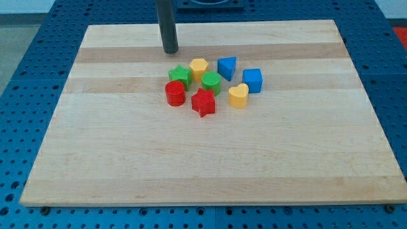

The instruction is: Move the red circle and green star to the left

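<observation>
Nearest the camera, the bare pale wooden board [210,165] fills the lower frame. We count eight small blocks clustered just above centre: two red, two green, two yellow, two blue. Our red circle block [175,93] sits at the cluster's left edge, touching the green star block [180,76] just above it. To their right lie a red star block [203,102], green cylinder block [212,83], yellow hexagon block [199,66], yellow heart block [238,95], blue triangular block [226,67] and blue cube block [252,80]. Our rod has no jaws; my tip [170,51] rests upper left of the cluster, apart from every block.
</observation>
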Action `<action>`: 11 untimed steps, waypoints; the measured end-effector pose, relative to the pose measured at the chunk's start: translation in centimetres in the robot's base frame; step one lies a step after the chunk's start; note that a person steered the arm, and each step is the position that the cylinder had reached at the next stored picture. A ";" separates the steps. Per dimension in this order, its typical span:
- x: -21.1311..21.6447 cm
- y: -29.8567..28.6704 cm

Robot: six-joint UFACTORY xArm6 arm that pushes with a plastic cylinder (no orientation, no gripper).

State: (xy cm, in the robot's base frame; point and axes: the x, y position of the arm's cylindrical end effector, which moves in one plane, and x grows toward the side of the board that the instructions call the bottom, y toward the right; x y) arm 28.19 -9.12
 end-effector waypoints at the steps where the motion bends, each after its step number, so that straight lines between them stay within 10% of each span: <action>1: 0.1 0.2; 11: 13.5 5.9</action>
State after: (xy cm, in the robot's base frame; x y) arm 41.68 -3.26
